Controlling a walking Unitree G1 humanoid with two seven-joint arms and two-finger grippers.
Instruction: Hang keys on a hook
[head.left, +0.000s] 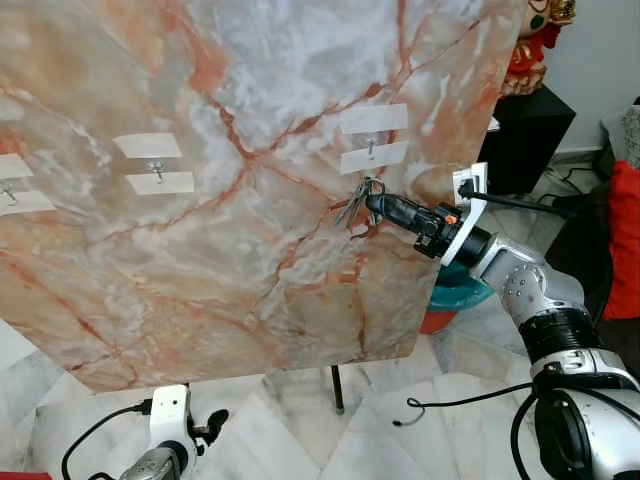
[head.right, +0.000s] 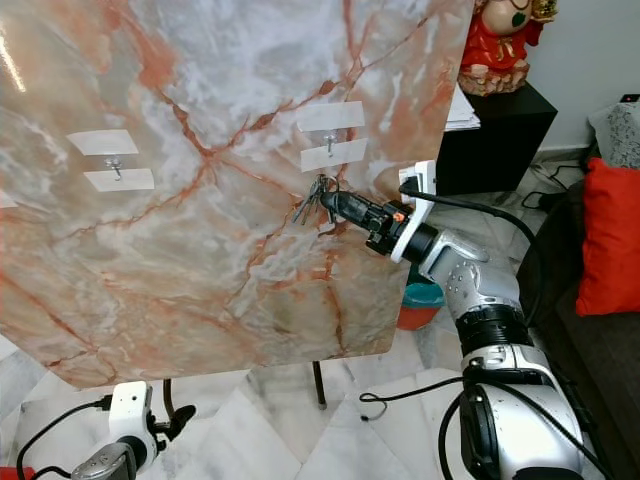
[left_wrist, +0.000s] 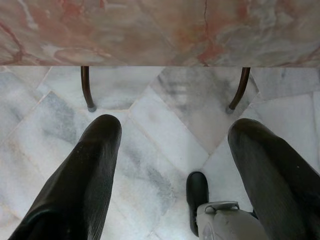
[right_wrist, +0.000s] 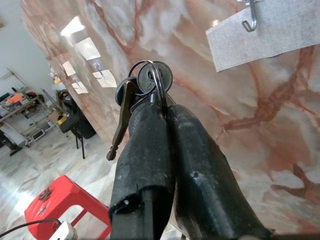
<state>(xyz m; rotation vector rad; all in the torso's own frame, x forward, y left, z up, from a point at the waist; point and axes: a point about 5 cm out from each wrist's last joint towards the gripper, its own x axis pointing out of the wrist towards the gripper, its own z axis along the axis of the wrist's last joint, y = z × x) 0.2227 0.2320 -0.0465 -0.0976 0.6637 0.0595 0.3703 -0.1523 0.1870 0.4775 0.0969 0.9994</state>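
A bunch of dark metal keys (head.left: 357, 203) on a ring hangs from my right gripper (head.left: 372, 207), which is shut on it. The keys (right_wrist: 142, 85) are held up close to a big marble-patterned board, just below a small metal hook (head.left: 371, 146) taped on with white strips. The same hook (right_wrist: 251, 19) shows above the fingertips in the right wrist view. Two more taped hooks (head.left: 156, 169) sit further left on the board. My left gripper (left_wrist: 172, 150) hangs low over the floor, open with nothing in it.
The marble board (head.left: 200, 250) stands on thin dark legs (head.left: 339, 388) over a marble tile floor. A black cabinet (head.left: 527, 135) with a red figurine stands at right, a red cushion (head.right: 608, 235) beyond it. Cables lie on the floor.
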